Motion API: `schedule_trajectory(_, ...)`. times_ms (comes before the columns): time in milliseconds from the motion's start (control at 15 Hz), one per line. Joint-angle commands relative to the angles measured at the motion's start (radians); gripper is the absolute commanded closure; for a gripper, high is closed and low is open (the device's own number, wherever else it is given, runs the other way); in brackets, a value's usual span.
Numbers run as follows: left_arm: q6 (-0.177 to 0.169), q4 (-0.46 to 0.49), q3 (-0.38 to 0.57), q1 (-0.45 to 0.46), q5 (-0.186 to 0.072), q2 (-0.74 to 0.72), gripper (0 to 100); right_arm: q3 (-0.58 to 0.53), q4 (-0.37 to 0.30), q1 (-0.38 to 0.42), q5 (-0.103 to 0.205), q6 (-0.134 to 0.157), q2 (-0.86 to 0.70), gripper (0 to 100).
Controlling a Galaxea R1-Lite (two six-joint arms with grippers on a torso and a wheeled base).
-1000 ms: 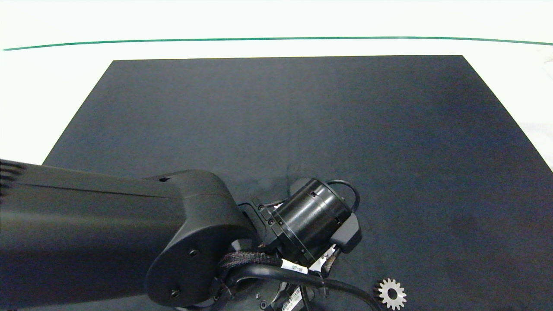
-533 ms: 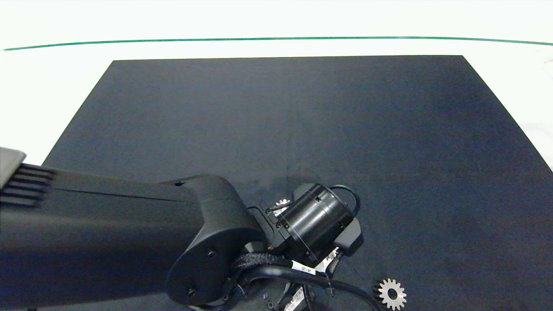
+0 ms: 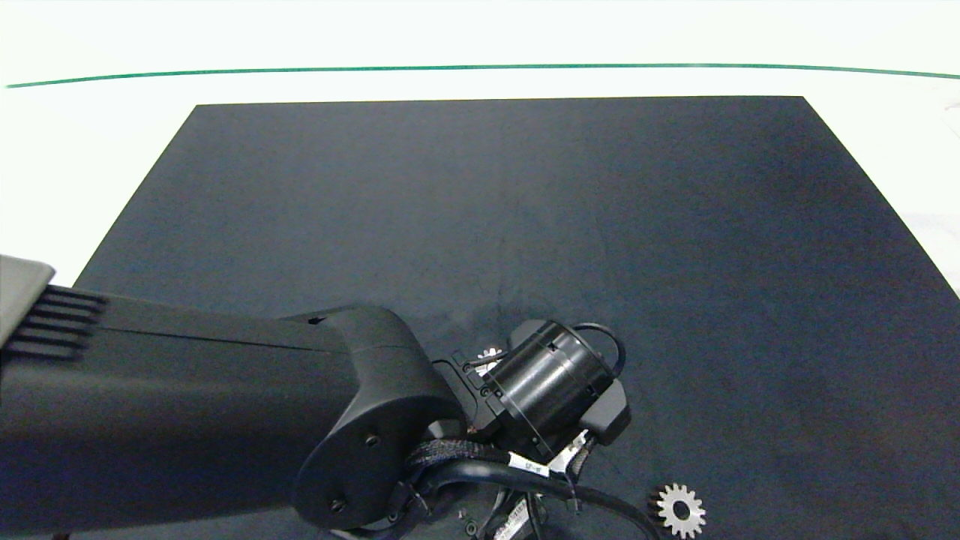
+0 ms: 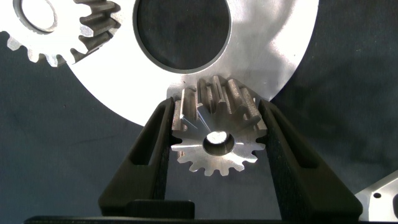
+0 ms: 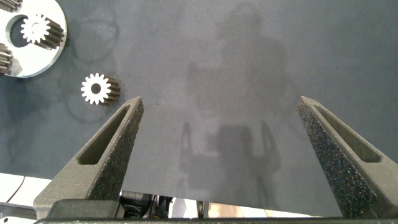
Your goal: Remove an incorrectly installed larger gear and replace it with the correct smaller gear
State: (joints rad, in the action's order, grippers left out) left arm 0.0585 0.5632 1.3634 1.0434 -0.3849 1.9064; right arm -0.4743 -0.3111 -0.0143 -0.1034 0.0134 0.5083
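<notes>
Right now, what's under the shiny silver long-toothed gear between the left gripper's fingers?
Round silver plate and black mat beneath the larger gear in the left gripper. Any seat directly below is covered. Right gripper idle, open.

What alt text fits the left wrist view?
Left gripper clamps its two dark fingers on a shiny toothed gear with a small centre hole, held against the edge of a round silver plate with a large hole. Another toothed gear sits on the plate.

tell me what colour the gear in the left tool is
Shiny silver; the larger gear shows best in the left wrist view, clamped in the left tool.
</notes>
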Motion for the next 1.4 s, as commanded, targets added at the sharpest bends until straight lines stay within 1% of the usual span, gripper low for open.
schedule_trajectory(67,-0.002,0.006,0.0,0.0,-0.003,-0.009,64,0.0,-0.002,-0.001,-0.001,0.0,-0.001,0)
schedule_trajectory(133,-0.006,0.006,0.006,0.001,-0.002,-0.01,67,0.0,-0.002,-0.001,-0.001,0.0,-0.001,0)
schedule_trajectory(267,-0.006,0.007,0.01,0.003,-0.003,-0.03,69,0.0,-0.002,-0.001,-0.001,0.0,-0.004,0)
schedule_trajectory(533,-0.003,0.014,0.011,0.001,-0.003,-0.076,69,0.0,-0.002,-0.001,-0.001,0.0,-0.004,0)
schedule_trajectory(867,-0.008,0.076,0.0,-0.003,-0.003,-0.161,69,0.0,-0.002,-0.001,-0.001,0.0,-0.002,0)
schedule_trajectory(1000,-0.019,0.084,-0.032,-0.014,-0.003,-0.205,69,0.0,-0.002,-0.001,-0.001,0.0,-0.004,0)
schedule_trajectory(1267,-0.022,0.078,-0.125,-0.097,0.0,-0.28,69,-0.001,-0.002,-0.001,-0.001,0.0,-0.005,0)
schedule_trajectory(1400,-0.023,0.046,-0.176,-0.143,-0.002,-0.29,69,0.0,-0.002,-0.001,-0.001,0.0,-0.004,0)
